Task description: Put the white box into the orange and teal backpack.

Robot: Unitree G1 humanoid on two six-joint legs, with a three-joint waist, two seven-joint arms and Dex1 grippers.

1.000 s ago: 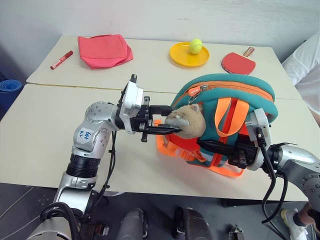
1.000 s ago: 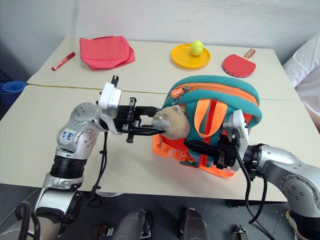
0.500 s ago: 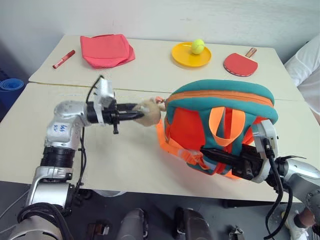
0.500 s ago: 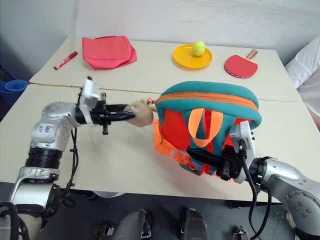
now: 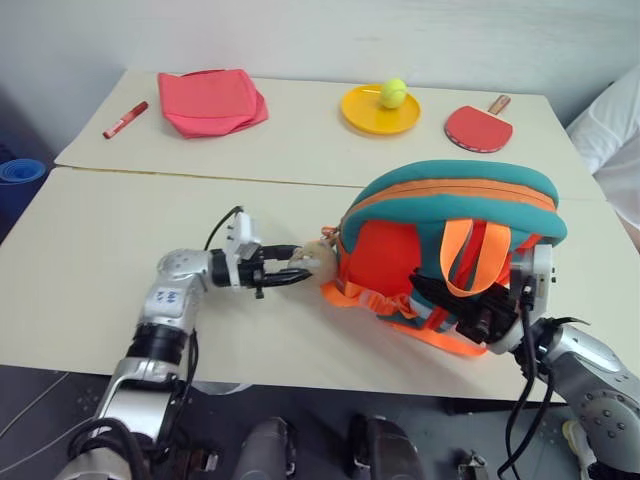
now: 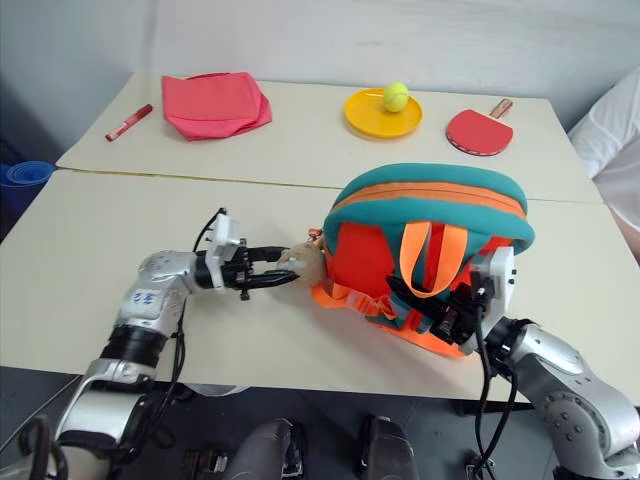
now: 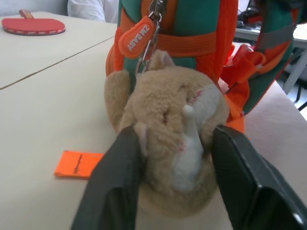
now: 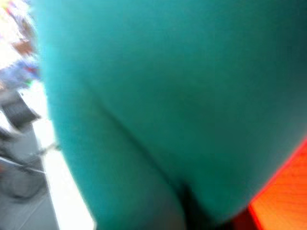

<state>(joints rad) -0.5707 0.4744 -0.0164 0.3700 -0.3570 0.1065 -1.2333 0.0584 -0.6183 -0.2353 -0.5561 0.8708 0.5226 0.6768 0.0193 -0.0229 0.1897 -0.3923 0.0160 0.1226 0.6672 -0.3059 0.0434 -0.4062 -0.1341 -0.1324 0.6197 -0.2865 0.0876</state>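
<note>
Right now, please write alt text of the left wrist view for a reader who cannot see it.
A tan plush toy sits between the left gripper's two black jaws, clipped to the orange and teal backpack standing behind it on the pale table. A red paddle lies far off.

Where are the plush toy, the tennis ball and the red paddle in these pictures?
plush toy (image 7: 168, 110), left wrist view, on its fuzzy tan face.
tennis ball (image 5: 392, 92), left eye view, on its middle.
red paddle (image 5: 476, 127), left eye view, on its round blade.
</note>
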